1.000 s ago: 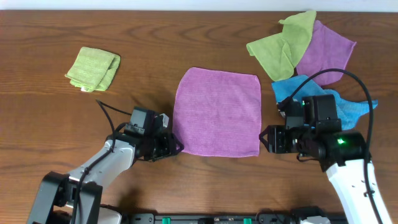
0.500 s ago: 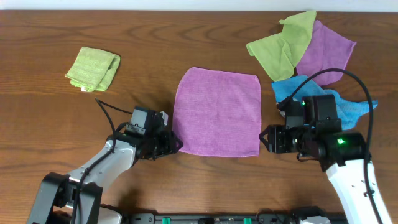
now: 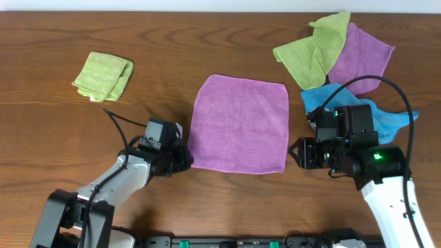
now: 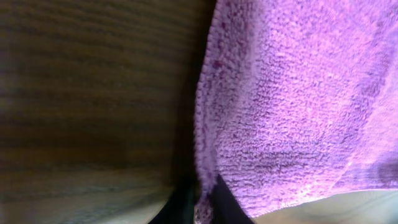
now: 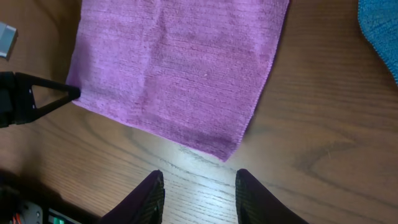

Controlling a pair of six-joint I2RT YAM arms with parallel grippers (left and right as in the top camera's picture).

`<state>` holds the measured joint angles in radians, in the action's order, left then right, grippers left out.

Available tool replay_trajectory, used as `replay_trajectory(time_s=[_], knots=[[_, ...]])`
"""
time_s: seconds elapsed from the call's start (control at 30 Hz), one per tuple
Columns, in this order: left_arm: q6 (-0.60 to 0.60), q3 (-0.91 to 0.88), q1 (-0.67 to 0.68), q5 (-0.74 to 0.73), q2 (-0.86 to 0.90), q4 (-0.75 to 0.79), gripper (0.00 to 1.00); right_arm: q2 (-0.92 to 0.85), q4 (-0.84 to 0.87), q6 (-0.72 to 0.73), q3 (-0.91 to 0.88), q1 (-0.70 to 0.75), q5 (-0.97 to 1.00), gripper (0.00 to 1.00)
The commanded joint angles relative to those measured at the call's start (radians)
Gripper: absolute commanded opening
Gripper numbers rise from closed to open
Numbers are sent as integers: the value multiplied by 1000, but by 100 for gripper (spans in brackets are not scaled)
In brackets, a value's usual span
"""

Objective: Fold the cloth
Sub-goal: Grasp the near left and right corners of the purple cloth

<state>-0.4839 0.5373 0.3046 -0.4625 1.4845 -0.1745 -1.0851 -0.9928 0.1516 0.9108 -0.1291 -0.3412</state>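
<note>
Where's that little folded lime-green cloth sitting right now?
Overhead view: the folded lime-green cloth lies alone at the far left of the table, beyond the left gripper.

White arms, black pincers, black cables, several green lights.

The brown wooden surface carries a purple cloth spread flat at its middle, a folded green cloth far left, and an overlapping loose green cloth, second purple cloth and blue cloth far right.

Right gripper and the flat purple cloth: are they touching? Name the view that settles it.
Apart. The right wrist view shows bare wood between the fingertips of the open right gripper and the near corner of the flat purple cloth.
</note>
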Motion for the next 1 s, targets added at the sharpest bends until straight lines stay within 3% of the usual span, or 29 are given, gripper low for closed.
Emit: replay_trajectory(time_s=[0.0,0.23,0.63,0.97], knots=[[5,-32,-1,50,32,-3,6,4,2,-7,-11,8,-8,38],[4,-32,-2,47,32,-10,6,-8,48,-4,-149,8,-129,39],[-14,-32,-3,24,32,-16,6,-37,192,168,-343,3,-172,43],[-15,-32,-3,24,32,-23,6,-203,339,347,-372,2,-171,42]])
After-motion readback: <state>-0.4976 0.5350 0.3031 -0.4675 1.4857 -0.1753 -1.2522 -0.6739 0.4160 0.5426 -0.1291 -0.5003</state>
